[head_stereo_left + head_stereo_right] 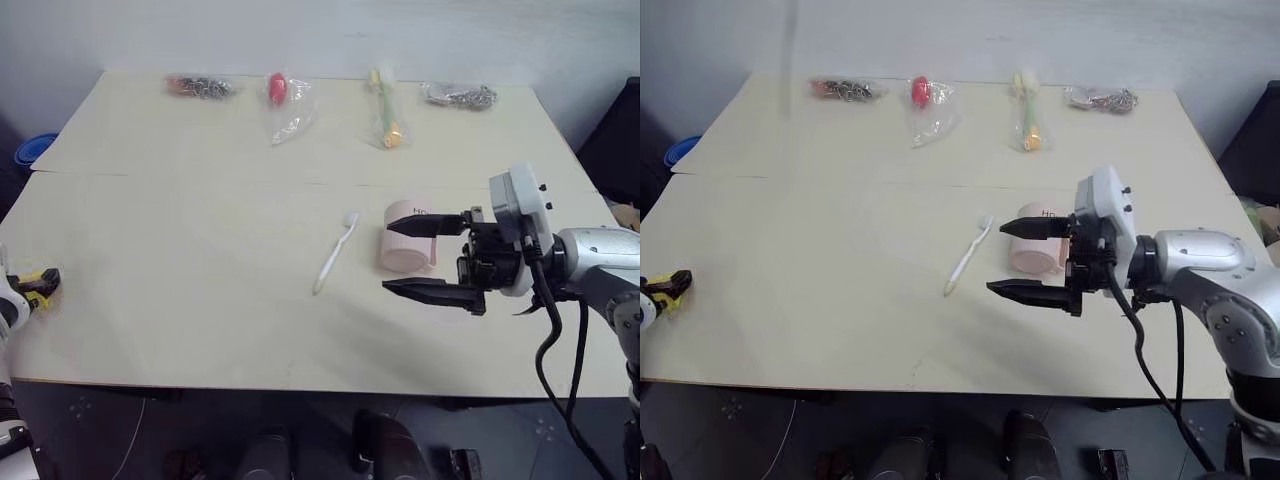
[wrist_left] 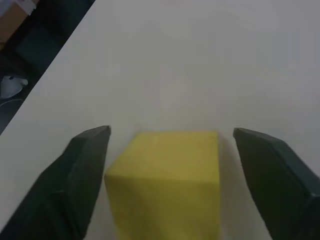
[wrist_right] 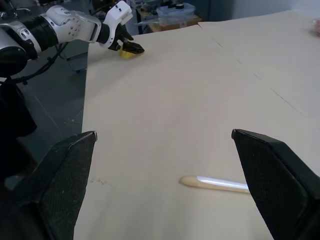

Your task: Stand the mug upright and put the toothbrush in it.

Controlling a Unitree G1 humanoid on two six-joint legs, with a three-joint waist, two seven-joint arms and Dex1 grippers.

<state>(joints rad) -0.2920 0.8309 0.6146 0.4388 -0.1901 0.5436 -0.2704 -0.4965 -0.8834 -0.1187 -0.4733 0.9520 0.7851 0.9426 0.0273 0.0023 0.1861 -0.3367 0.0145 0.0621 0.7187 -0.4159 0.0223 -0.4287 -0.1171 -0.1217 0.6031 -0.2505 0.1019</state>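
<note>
Mid-table, toothbrush (image 1: pixel 336 253) bristles far, handle near-left, beside toppled mug (image 1: pixel 405 250); both hands spread, empty.

Pale wooden table (image 1: pixel 200 300). Four clear bags along 12 o'clock edge: dark bits (image 1: pixel 200 87), red item (image 1: pixel 278 89), yellow-green stick (image 1: pixel 386 118), metal chain (image 1: pixel 460 96). Yellow wedge block (image 2: pixel 167 180) at 9 o'clock edge.

Wide pale beige wooden table (image 1: pixel 200 300) made of two boards joined at a seam, plain grey-white wall (image 1: pixel 300 30) behind, dark grey floor (image 1: pixel 120 430) seen below
</note>
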